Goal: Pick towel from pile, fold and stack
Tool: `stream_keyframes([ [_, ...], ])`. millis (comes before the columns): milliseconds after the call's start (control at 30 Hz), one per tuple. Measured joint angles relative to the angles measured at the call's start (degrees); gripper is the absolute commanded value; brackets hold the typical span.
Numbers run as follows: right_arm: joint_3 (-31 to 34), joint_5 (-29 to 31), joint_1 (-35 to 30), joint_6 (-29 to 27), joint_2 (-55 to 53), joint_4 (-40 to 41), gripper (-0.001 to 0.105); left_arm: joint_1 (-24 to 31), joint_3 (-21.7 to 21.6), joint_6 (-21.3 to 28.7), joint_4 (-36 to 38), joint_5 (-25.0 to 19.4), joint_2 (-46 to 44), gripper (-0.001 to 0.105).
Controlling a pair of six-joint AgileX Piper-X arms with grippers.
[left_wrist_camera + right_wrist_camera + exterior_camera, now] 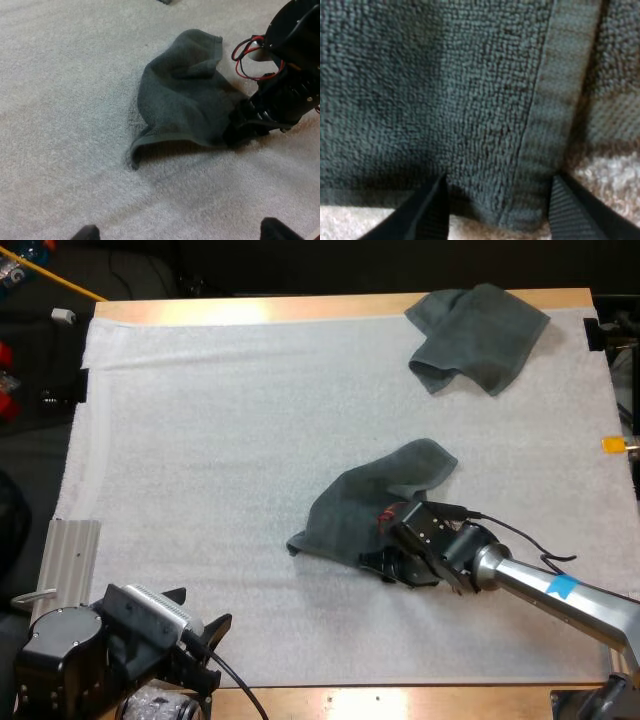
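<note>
Closest in, at the near left corner of the bench (pixel 330 306), the left gripper (pixel 203 632) hangs high over the near edge of the white mat (pixel 200 440), well apart from any cloth. Its fingers (pixel 276 231) are released: in the left wrist view the two dark tips stand wide apart with only bare mat between them.

Further right, around the middle of the mat, lies the crumpled towel (pixel 372 502). It is dark grey-green and runs from a near left corner to a rounded far right end. From the left wrist view the crumpled towel (pixel 182 95) is humped, and its near hem is raised off the mat with a shadow under it.

At that towel's near right edge sits the right gripper (pixel 388 562), its arm coming in from the right. The left wrist view shows the right gripper (pixel 241 126) down at the cloth's edge, touching it. In the right wrist view its fingers (pixel 427 210) are open around the crumpled towel's corner, one black finger on each side of a fold, with the flat woven hem running between them.

Far right, near the far corner of the mat, a second towel (pixel 480 332) lies loosely heaped, well apart from both grippers and from the crumpled towel.
</note>
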Motion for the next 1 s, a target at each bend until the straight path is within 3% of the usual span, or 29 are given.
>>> stream_keyframes([
  [167,0.00,0.00,0.00,0.00,0.14,-0.81,0.001,0.00,0.00,0.00,0.00,0.00,0.00,0.062],
  [200,0.00,0.00,0.00,0.00,0.14,-0.90,0.000,0.00,0.00,0.00,0.00,0.00,0.00,0.062],
  [433,0.00,-1.00,0.00,0.00,-1.16,-1.15,0.000,0.00,0.00,0.00,0.00,0.00,0.00,0.062],
  [667,-1.06,0.96,0.00,-3.34,-10.71,-0.80,0.000,0.00,0.00,0.00,0.00,0.00,0.00,0.062],
  [1000,-14.57,11.22,0.00,-11.31,-11.49,-2.86,0.000,0.00,0.00,0.00,0.00,0.00,0.00,0.062],
])
